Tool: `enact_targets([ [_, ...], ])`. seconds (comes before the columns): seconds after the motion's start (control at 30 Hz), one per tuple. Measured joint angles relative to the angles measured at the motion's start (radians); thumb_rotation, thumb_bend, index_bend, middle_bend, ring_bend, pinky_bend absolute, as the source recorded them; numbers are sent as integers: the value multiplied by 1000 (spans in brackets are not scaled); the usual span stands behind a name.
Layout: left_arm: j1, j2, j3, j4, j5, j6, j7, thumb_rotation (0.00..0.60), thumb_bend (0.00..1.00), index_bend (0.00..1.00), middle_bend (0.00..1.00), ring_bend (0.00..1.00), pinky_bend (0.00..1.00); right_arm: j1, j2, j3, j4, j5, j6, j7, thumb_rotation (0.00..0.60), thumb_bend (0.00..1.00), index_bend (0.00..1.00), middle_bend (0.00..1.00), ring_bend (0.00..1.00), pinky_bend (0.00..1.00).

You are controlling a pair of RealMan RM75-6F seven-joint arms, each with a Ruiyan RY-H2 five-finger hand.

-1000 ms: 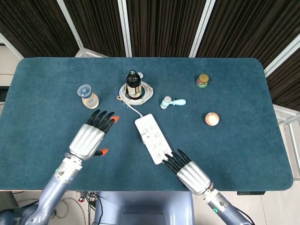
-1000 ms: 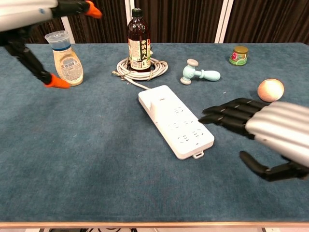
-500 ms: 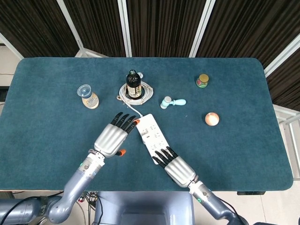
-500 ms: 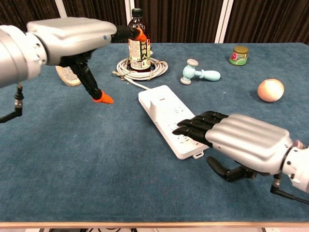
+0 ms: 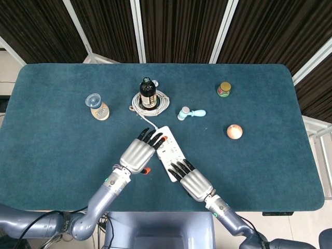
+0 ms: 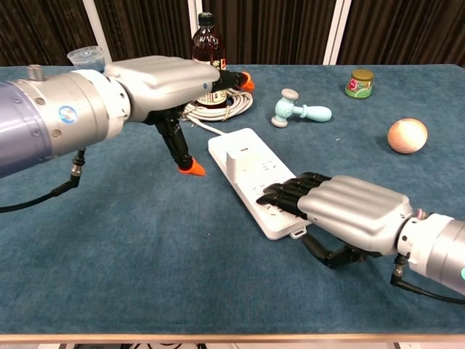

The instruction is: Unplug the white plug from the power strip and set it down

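White plug [image 6: 238, 161] is plugged into the power strip [image 6: 262, 179], at the strip's far end near the cord. Right hand [image 6: 347, 212] lies flat on the strip's near end, fingers stretched out, holding nothing. Left hand [image 6: 168, 81] hovers over the far end just above the plug, fingers spread, thumb pointing down beside the strip, empty too.

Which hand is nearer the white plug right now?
Left. The left hand hovers right at the white plug, thumb beside it; the right hand rests on the power strip's near end.
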Motion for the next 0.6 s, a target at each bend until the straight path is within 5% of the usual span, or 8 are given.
enact_targets([
  [0.6, -80, -36, 44, 41, -70, 30, -18, 600, 33, 87, 73, 1, 0, 24, -11, -48, 17, 20, 38, 11, 600, 709, 0, 0, 0, 0],
])
